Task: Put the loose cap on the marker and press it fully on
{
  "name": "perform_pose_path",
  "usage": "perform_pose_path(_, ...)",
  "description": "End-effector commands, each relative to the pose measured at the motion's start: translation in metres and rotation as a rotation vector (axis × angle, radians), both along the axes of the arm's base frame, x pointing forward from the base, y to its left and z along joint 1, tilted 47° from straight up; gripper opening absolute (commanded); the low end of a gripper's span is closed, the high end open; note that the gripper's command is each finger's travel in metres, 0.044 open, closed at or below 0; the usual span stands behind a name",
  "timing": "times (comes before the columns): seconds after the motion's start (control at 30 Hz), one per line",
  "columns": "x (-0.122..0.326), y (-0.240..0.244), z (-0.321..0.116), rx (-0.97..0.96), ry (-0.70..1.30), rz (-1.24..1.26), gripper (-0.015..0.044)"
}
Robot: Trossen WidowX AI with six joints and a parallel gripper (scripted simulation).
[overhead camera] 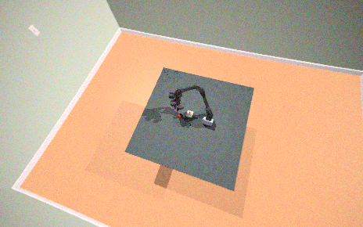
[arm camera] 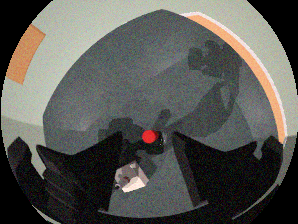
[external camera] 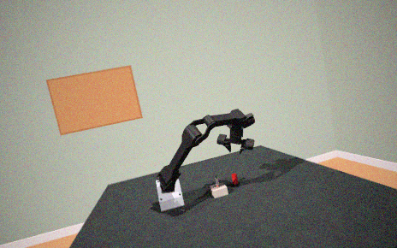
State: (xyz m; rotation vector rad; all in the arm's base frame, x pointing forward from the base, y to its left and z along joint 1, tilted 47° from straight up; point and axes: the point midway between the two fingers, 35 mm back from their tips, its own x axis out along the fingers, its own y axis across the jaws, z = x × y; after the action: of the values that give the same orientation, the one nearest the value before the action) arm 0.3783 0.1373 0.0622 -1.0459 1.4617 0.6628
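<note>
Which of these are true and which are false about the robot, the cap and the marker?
1. The cap is red. True.
2. The cap is on the marker. False: it stands beside the block.
3. The marker stands up in the block. True.
4. The gripper is shut on the cap. False: it is open, above the table.

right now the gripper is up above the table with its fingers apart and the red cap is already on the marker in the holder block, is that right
Not quite: the red cap is not on the marker. The exterior view shows it standing on the table beside the holder block. The gripper is indeed above the table, fingers apart.
</note>
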Motion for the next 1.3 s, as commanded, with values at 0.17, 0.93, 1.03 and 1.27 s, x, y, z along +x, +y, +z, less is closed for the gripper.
perform_pose_path(0.17, -0.023, -0.016, -0.055, -0.589, 0.133, 0.325, 0.0244)
perform_pose_path(0.93, -0.017, -0.059, -0.093, -0.592, 0.133, 0.324, 0.0244)
perform_pose_path(1.03, -0.017, -0.063, -0.096, -0.592, 0.133, 0.324, 0.0244)
perform_pose_path(1.27, -0.015, -0.071, -0.104, -0.592, 0.132, 0.325, 0.0244)
